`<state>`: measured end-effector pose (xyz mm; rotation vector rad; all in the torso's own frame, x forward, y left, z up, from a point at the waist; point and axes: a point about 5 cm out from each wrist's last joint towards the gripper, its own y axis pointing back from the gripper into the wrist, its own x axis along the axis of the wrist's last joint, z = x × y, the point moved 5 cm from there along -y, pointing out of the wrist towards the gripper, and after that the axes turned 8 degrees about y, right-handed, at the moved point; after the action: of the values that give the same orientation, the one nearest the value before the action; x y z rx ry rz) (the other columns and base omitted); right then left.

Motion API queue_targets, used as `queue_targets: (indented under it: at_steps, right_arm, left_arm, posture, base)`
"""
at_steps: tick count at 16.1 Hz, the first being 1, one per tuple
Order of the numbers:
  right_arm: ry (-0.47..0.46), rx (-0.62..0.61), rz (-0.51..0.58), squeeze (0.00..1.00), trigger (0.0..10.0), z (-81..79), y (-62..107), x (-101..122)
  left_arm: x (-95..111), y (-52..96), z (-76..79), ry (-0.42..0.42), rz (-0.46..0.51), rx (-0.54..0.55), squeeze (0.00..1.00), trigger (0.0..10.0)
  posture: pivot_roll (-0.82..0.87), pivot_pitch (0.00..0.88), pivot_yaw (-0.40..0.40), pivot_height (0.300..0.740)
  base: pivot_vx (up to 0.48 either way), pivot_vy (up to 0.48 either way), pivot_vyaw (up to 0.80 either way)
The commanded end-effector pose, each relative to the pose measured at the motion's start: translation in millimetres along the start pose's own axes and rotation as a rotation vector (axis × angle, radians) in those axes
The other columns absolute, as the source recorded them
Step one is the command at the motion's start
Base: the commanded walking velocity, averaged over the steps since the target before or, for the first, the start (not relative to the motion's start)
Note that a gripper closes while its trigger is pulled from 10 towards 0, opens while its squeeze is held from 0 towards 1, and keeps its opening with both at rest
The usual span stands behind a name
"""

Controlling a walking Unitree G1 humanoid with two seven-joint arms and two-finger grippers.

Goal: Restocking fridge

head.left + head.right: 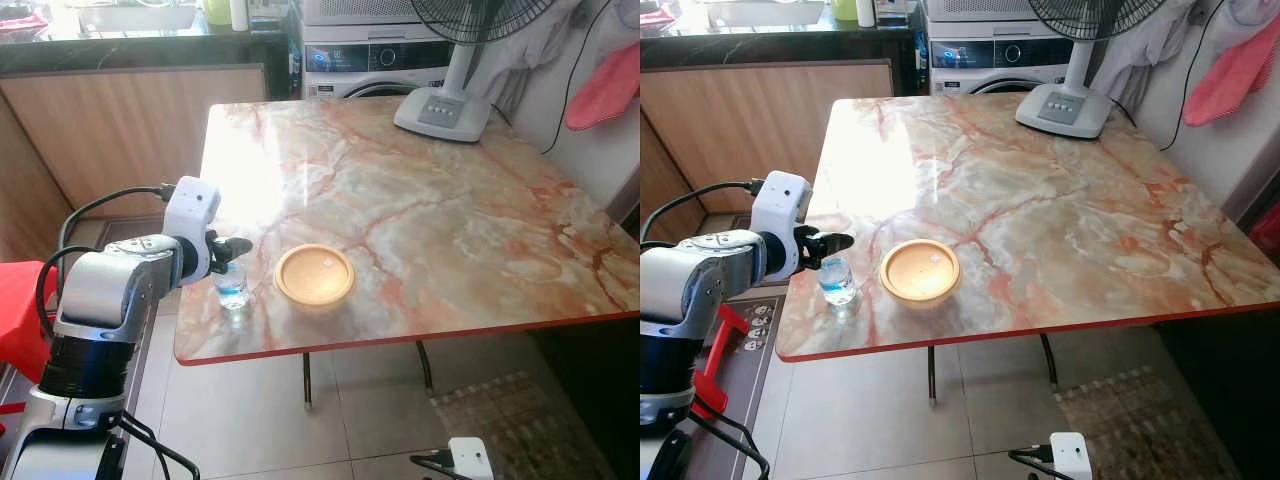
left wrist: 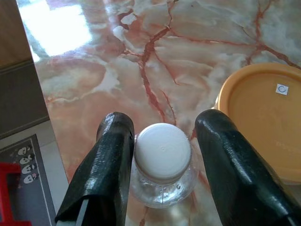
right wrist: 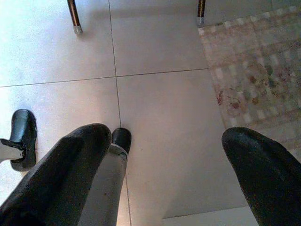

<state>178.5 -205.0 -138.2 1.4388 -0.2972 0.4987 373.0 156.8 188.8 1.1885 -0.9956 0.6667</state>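
Note:
A small clear water bottle (image 1: 232, 288) with a white cap (image 2: 162, 153) stands upright near the front left corner of the marble table (image 1: 450, 220). My left gripper (image 1: 235, 247) reaches in from the left at cap height, open. Its two black fingers (image 2: 113, 155) straddle the bottle's neck, one against the cap and the other a small gap away. Just right of the bottle sits a round orange lidded container (image 1: 314, 274). My right gripper (image 3: 167, 141) hangs open above the floor tiles, holding nothing.
A white fan base (image 1: 442, 112) stands at the table's far right. Behind the table are a washing machine (image 1: 375, 60) and a wooden counter front (image 1: 130, 120). A patterned rug (image 1: 520, 420) lies on the floor under the table's right side. Something red (image 1: 20, 310) sits at my left.

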Motion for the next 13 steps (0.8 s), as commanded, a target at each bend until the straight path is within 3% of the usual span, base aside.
queue_targets:
  at_steps: [1, 2, 3, 5, 8, 9, 10, 11, 13]
  right_arm:
    - [0.005, -0.001, 0.006, 0.00, 10.0, 1.6, -0.2, 2.3]
    - [0.005, 0.000, 0.005, 0.00, 10.0, 1.4, -0.2, 2.5]
    - [0.005, 0.001, 0.005, 0.00, 10.0, 1.3, -0.2, 2.4]
    - [0.004, 0.002, 0.005, 0.00, 10.0, 0.8, -0.3, 2.7]
    - [0.003, 0.003, 0.006, 0.00, 10.0, 0.3, -0.3, 3.0]
    - [0.003, 0.005, 0.006, 0.00, 10.0, 0.0, -0.4, 2.9]
    - [0.003, 0.005, 0.006, 0.00, 10.0, -0.1, -0.4, 2.9]
    - [0.004, 0.005, 0.006, 0.00, 10.0, -0.2, -0.3, 2.9]
    - [0.004, 0.006, 0.006, 0.00, 10.0, -0.3, -0.3, 2.7]
  left_arm:
    - [0.5, 1.0, -0.8, -0.014, -0.006, 0.012, 0.00, 5.5]
    - [-0.2, 1.2, -1.1, -0.014, -0.011, 0.014, 0.00, 6.6]
    - [-2.0, 1.5, -1.1, -0.020, -0.019, 0.012, 0.00, 8.9]
    - [-3.5, 1.7, -0.6, -0.023, -0.027, 0.009, 0.00, 10.0]
    - [-4.8, 2.0, -0.3, -0.027, -0.034, 0.007, 0.00, 10.0]
    - [-4.9, 2.2, -0.5, -0.028, -0.035, 0.008, 0.00, 4.7]
    - [-5.3, 2.3, -1.2, -0.030, -0.036, 0.011, 0.00, 1.4]
    - [-5.6, 2.5, -1.8, -0.035, -0.037, 0.016, 0.00, 0.0]
    - [-5.5, 2.9, -1.6, -0.035, -0.037, 0.014, 0.00, 0.0]
  posture:
    - [0.10, 0.000, -0.047, 0.740]
    - [0.10, 0.000, -0.047, 0.740]
    - [0.10, 0.000, -0.047, 0.740]
    - [0.11, 0.000, -0.045, 0.740]
    - [0.11, 0.000, -0.044, 0.740]
    - [0.11, 0.000, -0.044, 0.740]
    - [0.11, 0.000, -0.043, 0.740]
    - [0.11, 0.000, -0.043, 0.740]
    - [0.11, 0.000, -0.043, 0.740]
  base:
    - [0.000, 0.000, 0.00]
    - [0.000, 0.000, 0.00]
    - [0.000, 0.000, 0.00]
    - [0.000, 0.000, 0.00]
    - [0.000, 0.000, 0.00]
    - [0.000, 0.000, 0.00]
    - [0.000, 0.000, 0.00]
    - [0.000, 0.000, 0.00]
    - [0.000, 0.000, 0.00]
